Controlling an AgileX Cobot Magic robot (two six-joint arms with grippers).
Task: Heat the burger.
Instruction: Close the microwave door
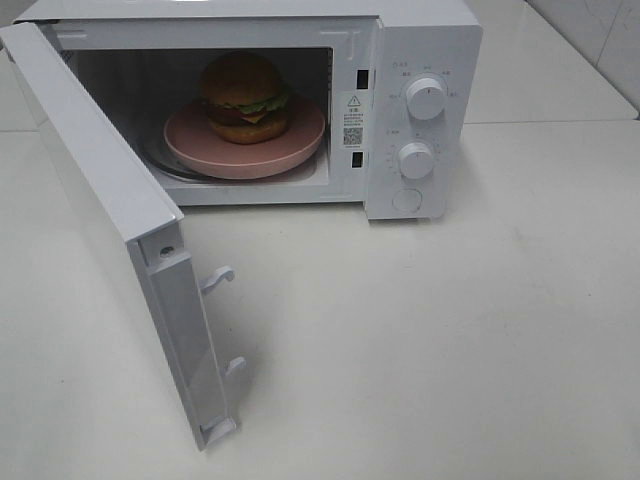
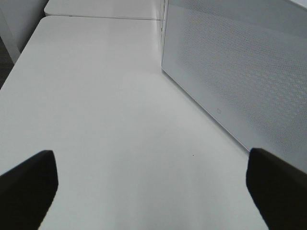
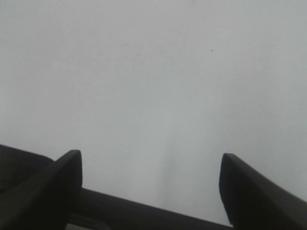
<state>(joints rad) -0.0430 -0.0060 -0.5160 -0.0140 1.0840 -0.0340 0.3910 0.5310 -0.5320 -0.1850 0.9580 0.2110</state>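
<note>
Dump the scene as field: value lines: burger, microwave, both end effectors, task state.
burger: on pink dish, inside microwave
door: swung wide open
knobs: two, on the right panel
left end effector: open, empty, over table, beside the door
right end effector: open, empty, over table
task state: burger loaded, door not yet closed

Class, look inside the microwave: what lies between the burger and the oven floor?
A shallow pink dish: the burger sits on it inside the microwave, as the exterior high view shows.
</note>
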